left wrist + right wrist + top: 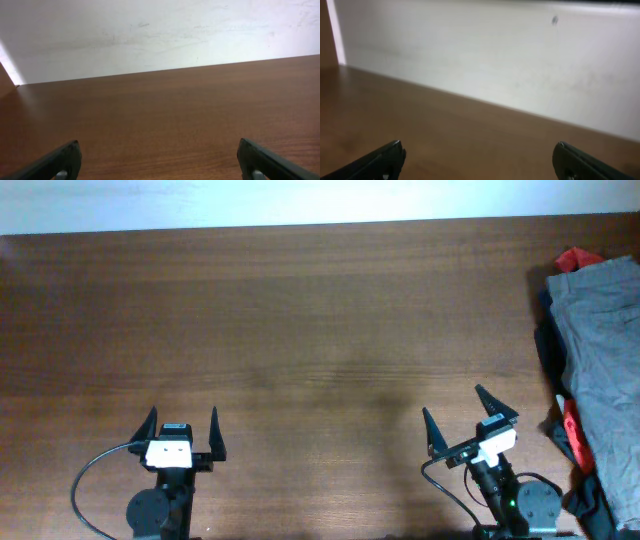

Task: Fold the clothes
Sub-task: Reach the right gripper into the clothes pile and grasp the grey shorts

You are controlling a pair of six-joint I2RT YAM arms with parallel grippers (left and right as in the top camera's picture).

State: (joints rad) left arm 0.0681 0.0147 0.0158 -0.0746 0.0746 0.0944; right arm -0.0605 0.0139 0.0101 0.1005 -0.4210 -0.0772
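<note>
- grey-olive woven cotton garment (605,350) lies crumpled at the 3 o'clock edge of the brown wooden table (300,310), on top of a navy blue garment (545,350) and a red cloth (578,258).
- its long axis runs roughly 12 to 6 along that edge.
- left gripper (182,425) at 7 o'clock, fingers spread apart, holding nothing.
- right gripper (458,415) at 5 o'clock, fingers also apart and bare.
- garment sits about 2 o'clock from the right gripper, near it; well apart from the left.
- judgement: the right arm is nearer, so it likely reaches first; folding not yet begun.
</note>
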